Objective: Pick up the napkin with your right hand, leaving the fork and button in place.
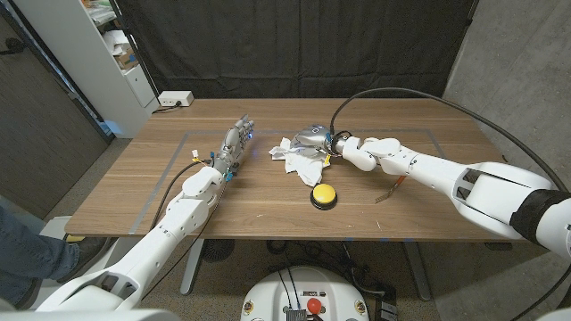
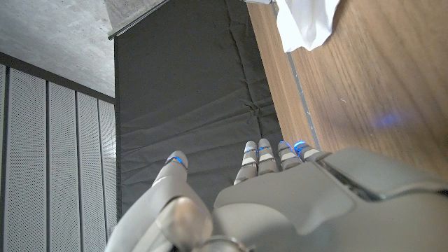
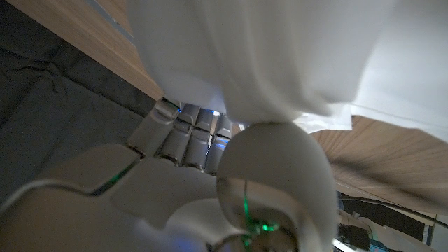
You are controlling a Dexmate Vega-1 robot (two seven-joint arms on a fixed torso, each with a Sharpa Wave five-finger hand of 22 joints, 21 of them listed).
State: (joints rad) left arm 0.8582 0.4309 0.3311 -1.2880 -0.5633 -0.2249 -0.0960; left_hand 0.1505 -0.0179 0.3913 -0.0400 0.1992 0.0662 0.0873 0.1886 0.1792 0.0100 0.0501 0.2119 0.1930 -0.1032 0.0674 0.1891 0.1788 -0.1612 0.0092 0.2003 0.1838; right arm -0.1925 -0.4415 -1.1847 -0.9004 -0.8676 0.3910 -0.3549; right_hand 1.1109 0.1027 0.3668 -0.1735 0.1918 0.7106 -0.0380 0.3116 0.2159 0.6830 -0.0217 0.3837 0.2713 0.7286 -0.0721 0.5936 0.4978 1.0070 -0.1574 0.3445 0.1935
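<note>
A crumpled white napkin [image 1: 299, 160] lies near the table's middle, just behind the yellow button [image 1: 323, 195]. My right hand [image 1: 318, 138] is at the napkin's far edge. In the right wrist view its thumb [image 3: 273, 168] and fingers [image 3: 189, 129] close on a fold of the napkin [image 3: 280, 56]. A thin fork [image 1: 392, 189] lies to the right of the button, partly under my right forearm. My left hand [image 1: 234, 147] is to the left of the napkin with its fingers stretched out [image 2: 269, 157], holding nothing. A corner of the napkin [image 2: 308, 21] shows beyond it.
The wooden table [image 1: 178, 205] carries a taped rectangle outline. A white power strip [image 1: 174, 99] sits at its back left corner, with a shelf unit [image 1: 116, 45] behind. A person's leg in jeans [image 1: 22, 254] is at the lower left. A black curtain hangs behind the table.
</note>
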